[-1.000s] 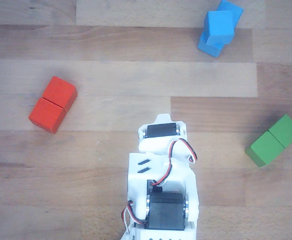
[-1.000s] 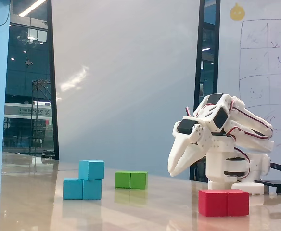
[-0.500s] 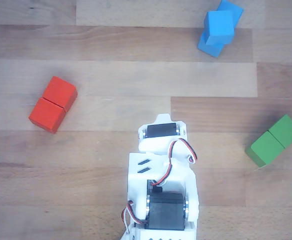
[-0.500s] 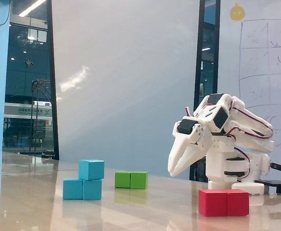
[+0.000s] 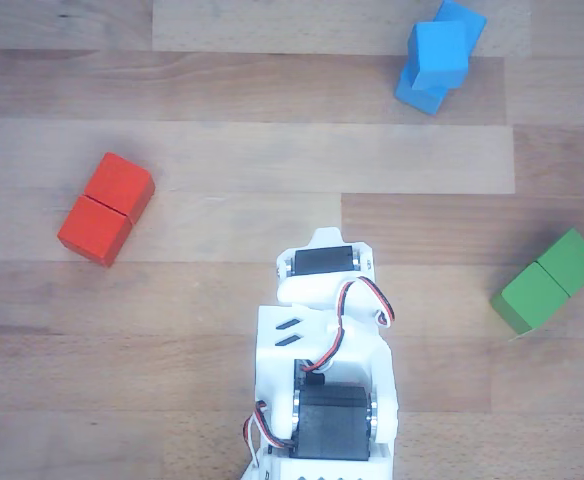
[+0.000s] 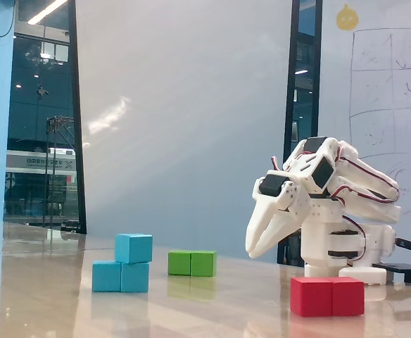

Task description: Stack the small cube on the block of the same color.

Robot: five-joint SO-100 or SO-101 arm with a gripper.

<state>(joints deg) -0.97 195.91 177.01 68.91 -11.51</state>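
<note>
The gripper (image 6: 251,251) is hanging empty, its white fingers pressed together and pointing down at the table, touching nothing. The arm is folding back over its own base, elbow high and wrist drooping forward, with red and black wires looping along it. In the other view the arm is filling the bottom centre and the fingertips are hiding beneath it.

Taking the arm as landmark in the fixed view: the wooden table (image 6: 43,296) is spreading out to its left, glossy and reflecting. The red block (image 6: 327,296) is lying just in front. The green block (image 6: 192,263) is sitting further left. Beyond that, the small cube (image 6: 134,248) is resting askew on the blue block (image 6: 120,277), over its right half. Glass walls and a whiteboard are standing behind.
</note>
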